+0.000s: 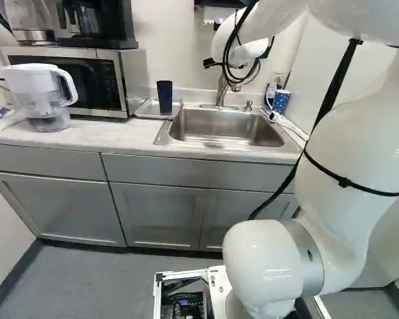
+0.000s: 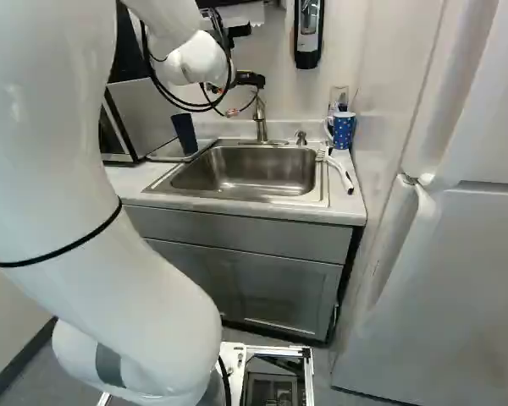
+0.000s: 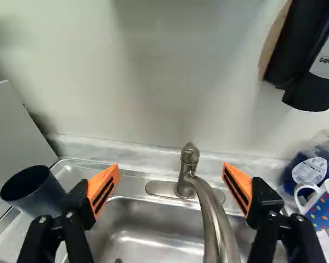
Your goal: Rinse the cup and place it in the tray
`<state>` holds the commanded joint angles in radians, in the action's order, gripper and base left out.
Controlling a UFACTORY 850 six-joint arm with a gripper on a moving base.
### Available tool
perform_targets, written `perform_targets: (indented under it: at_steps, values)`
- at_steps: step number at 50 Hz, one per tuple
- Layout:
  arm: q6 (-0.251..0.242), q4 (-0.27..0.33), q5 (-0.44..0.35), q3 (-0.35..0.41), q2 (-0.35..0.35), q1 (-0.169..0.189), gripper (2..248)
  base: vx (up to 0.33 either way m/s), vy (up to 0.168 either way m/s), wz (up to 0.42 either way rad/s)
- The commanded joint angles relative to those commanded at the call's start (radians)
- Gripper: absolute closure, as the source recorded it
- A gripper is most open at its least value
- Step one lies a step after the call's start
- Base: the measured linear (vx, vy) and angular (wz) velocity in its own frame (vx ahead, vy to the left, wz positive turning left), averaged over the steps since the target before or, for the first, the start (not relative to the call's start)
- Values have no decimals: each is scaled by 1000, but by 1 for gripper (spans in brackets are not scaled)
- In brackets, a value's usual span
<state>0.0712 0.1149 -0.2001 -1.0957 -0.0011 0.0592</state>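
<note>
Cup [image 1: 164, 98] on the tray [image 1: 147, 109] beside the sink [image 1: 226, 126], inside too dark to read, gripper [image 2: 251, 79] spread wide

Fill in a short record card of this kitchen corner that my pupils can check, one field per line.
Cup: dark blue tumbler, on the tray
Tray: metal tray, beside the sink, towards the microwave
Sink: metal basin
Tap: curved metal tap, at the sink's back edge
Pincer: pincer open above the sink, gripping nothing
Other drinkware: spotted mug, across the sink from the tray
Water running: cannot tell
</note>
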Motion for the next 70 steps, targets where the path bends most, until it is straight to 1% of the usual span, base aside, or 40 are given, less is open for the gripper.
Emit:
perform_targets:
  at_steps: [17,24,31,41,52,70]
  values:
    - [0,0,9,80,82,29,3,0,0,0]
    - [0,0,31,114,117,40,3,0,0,0]
    - [0,0,69,146,152,48,3,0,0,0]
    - [0,0,144,192,202,56,3,0,0,0]
    - [0,0,252,230,244,67,3,0,0,0]
    - [0,0,440,235,250,71,3,0,0,0]
